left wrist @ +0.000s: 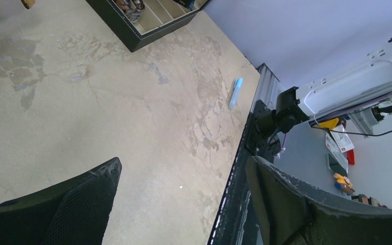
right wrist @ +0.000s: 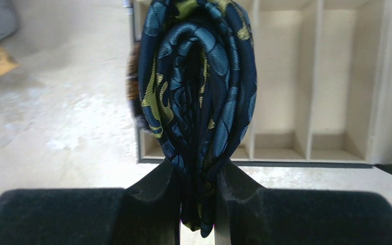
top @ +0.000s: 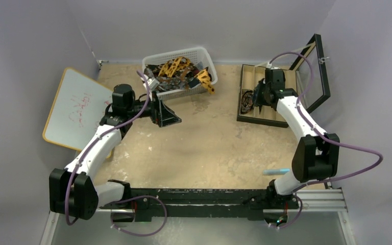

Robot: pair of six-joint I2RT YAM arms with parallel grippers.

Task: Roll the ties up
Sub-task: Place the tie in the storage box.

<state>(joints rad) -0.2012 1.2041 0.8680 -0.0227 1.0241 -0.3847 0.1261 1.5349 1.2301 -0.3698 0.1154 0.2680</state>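
My right gripper (right wrist: 196, 173) is shut on a rolled dark navy tie (right wrist: 199, 76) with a blue-gold print, pinched at its lower end. It hangs over the black divided box (right wrist: 286, 76); from above the gripper (top: 259, 99) is at the box's left compartments. A brown rolled tie (right wrist: 131, 87) peeks out behind the navy one and sits in the box (top: 246, 102). More ties (top: 176, 69), orange-yellow and dark, are piled in the white mesh basket (top: 204, 52). My left gripper (top: 166, 113) is open just below the basket with nothing between its fingers (left wrist: 81, 204).
The box's glass lid (top: 314, 71) stands open at the back right. A whiteboard (top: 76, 107) leans at the left. A light blue pen (top: 276, 171) lies by the right arm's base, also in the left wrist view (left wrist: 236, 93). An orange tie end (top: 205, 80) hangs over the basket rim.
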